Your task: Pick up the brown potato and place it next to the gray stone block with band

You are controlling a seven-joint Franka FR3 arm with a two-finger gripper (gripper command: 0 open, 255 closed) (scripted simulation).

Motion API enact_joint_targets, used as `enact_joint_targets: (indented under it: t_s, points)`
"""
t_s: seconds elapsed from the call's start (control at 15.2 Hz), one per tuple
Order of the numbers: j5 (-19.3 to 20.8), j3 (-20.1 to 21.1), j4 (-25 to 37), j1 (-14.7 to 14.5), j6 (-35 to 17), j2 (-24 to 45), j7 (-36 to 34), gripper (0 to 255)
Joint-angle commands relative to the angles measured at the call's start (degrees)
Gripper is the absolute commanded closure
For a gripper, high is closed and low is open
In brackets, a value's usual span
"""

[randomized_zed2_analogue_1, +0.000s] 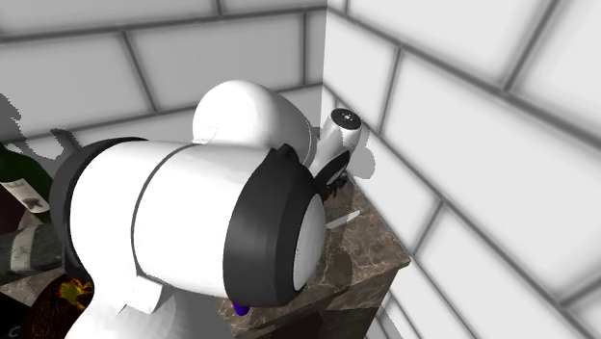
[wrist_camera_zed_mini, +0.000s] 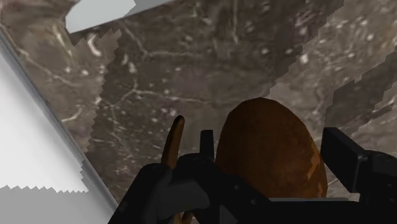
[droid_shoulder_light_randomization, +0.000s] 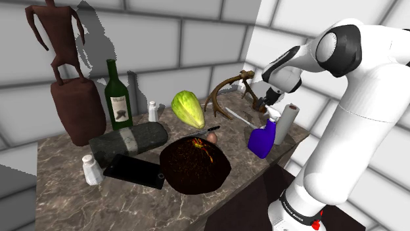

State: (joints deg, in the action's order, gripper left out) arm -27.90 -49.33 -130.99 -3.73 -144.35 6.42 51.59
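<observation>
The brown potato [wrist_camera_zed_mini: 270,137] sits between my gripper's [wrist_camera_zed_mini: 272,156] two black fingers, which are open around it just above the marble tabletop [wrist_camera_zed_mini: 191,70]. In the shoulder view the gripper [droid_shoulder_light_randomization: 261,105] hangs low over the table's far right corner, beside the antler [droid_shoulder_light_randomization: 227,92]. The gray stone block with a pale band [droid_shoulder_light_randomization: 128,139] lies on its side toward the shoulder view's left, well away from the gripper. The second exterior view catches its end [randomized_zed2_analogue_1: 29,255] past the arm.
Between gripper and block stand a blue spray bottle [droid_shoulder_light_randomization: 263,141], a white roll [droid_shoulder_light_randomization: 287,121], a green squash [droid_shoulder_light_randomization: 187,108], a knife [droid_shoulder_light_randomization: 204,133] and a dark glowing rock [droid_shoulder_light_randomization: 195,167]. A green bottle [droid_shoulder_light_randomization: 118,98], brown statue [droid_shoulder_light_randomization: 66,79], black slab [droid_shoulder_light_randomization: 135,172] and shakers [droid_shoulder_light_randomization: 92,169] crowd the left.
</observation>
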Motion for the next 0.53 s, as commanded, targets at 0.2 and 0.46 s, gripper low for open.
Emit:
enact_joint_targets:
  t_s: [0.2, 0.46]
  points:
    - [6.95, -1.35, 0.52, -1.25, 2.23, -4.33, -5.48, 255]
    - [11.53, -1.55, 1.47, -1.42, 4.44, -7.29, -9.11, 255]
